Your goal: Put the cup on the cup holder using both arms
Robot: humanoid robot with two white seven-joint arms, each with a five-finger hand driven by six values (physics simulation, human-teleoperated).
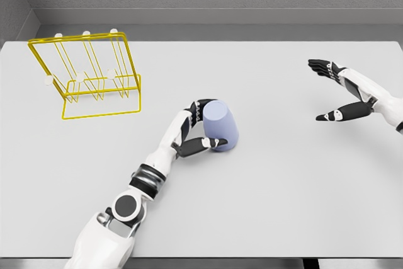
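grasp step: left hand (196,131) clamped on lavender cup (220,126), mid-table.
your right hand (340,89) hovers near the right edge, fingers spread, empty. next, you likely lift toward the yellow wire cup holder (88,77) at the back-left corner.

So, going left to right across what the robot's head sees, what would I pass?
Yellow wire cup holder → left hand, fingers wrapped round the cup → lavender cup → right hand, open and holding nothing. All of it is on or over the white table.
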